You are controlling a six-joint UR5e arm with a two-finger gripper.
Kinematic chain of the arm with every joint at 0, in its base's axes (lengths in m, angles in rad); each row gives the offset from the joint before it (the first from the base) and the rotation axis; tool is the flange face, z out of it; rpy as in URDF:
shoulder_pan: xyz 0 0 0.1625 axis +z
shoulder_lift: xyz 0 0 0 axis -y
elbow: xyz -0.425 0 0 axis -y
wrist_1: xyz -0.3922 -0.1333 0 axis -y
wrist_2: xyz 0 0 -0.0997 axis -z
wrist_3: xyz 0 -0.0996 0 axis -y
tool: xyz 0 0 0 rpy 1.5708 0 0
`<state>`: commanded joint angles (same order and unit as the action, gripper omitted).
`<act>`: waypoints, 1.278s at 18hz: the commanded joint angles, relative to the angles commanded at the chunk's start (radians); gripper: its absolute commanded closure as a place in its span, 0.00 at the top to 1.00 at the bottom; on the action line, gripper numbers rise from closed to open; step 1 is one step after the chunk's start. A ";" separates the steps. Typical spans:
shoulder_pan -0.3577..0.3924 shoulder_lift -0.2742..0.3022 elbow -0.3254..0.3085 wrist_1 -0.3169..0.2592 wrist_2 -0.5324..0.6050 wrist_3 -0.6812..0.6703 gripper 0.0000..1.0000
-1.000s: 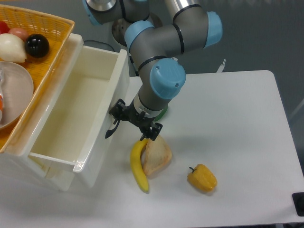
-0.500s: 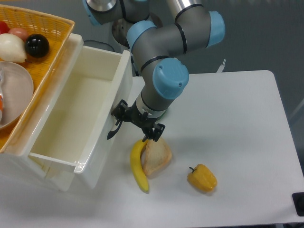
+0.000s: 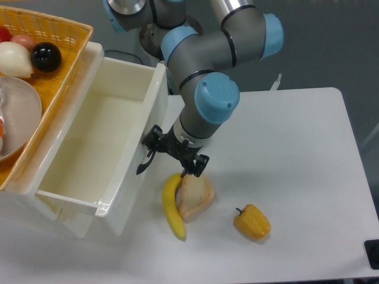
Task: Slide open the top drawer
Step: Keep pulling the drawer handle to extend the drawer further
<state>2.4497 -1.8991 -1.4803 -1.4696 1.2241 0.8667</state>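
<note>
The top drawer (image 3: 89,148) is a deep white box, pulled well out of the white cabinet toward the right, and its inside is bare. Its curved black handle (image 3: 143,164) sticks out from the flat front. My gripper (image 3: 156,148) pulls that front outward and is wide open at the handle, whose lower end shows below the fingers. The arm's grey and blue wrist (image 3: 216,100) hangs over the spot and hides the upper part of the handle.
A banana (image 3: 172,207) and a tan pastry (image 3: 195,196) lie just below the gripper, and a yellow pepper (image 3: 251,220) lies further right. A wicker basket (image 3: 59,35) holding an onion, a black ball and a bowl sits on the cabinet at the top left.
The gripper has moved a little to the right, and the drawer front has come along with it, so the drawer stands slightly further out.
</note>
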 joint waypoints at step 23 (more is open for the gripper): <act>0.017 -0.015 0.017 -0.002 0.018 0.020 1.00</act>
<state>2.4666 -1.9144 -1.4634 -1.4711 1.2424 0.8867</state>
